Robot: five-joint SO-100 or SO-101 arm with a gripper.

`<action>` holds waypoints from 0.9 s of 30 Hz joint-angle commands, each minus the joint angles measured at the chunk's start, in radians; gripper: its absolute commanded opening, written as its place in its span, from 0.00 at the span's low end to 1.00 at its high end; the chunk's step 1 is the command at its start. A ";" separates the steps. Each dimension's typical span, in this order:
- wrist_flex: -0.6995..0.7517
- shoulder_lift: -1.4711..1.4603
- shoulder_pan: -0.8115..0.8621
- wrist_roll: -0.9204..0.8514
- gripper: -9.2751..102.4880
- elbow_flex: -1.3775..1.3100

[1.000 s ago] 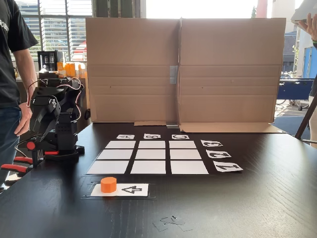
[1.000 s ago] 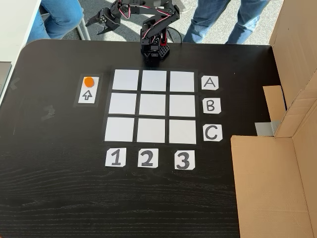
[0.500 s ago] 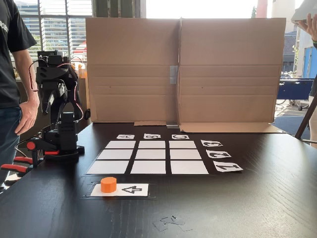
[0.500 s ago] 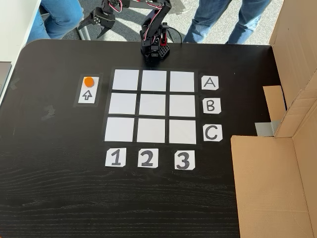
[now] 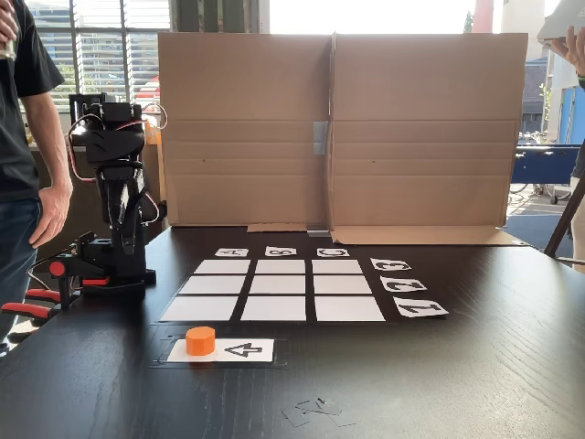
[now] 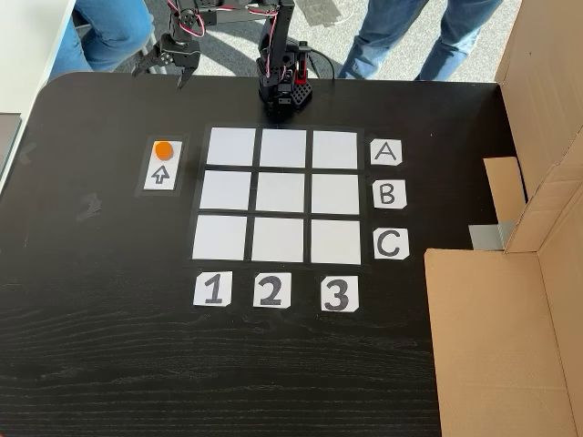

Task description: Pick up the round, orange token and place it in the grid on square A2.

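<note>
jaws spread apart on the black two-finger gripper (image 6: 164, 71), holding nothing; small orange plastic token (image 6: 163, 150) sits untouched on its white arrow card (image 6: 161, 174); pickup and placement on white paper square a2 (image 6: 283, 148) remain.

Setting: demo or maker-lab space in office-type building, as I read it from my feeds. Evidence: dark wood-grain table (image 5: 475, 366) with small hobby arm (image 5: 114, 210) clamped at edge by red-handled clamps (image 5: 41, 291); paper grid (image 6: 281, 195) with printed label cards (image 6: 387, 196) taped down; unfolded cardboard screen (image 5: 338, 128) as improvised backdrop; large windows (image 5: 101, 55) onto city buildings; shelf of orange items (image 5: 132, 123) behind; standing onlookers (image 5: 23, 165) around table.
</note>
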 commanded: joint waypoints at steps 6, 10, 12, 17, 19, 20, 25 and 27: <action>0.017 -0.141 -0.051 0.044 0.52 -0.115; 0.018 -0.221 -0.069 0.061 0.52 -0.184; 0.018 -0.259 -0.080 0.069 0.52 -0.219; 0.015 -0.336 -0.117 0.091 0.53 -0.264; 0.012 -0.353 -0.135 0.098 0.53 -0.265; 0.014 -0.362 -0.144 0.100 0.53 -0.265; 0.017 -0.411 -0.181 0.110 0.53 -0.267; 0.009 -0.431 -0.189 0.118 0.53 -0.267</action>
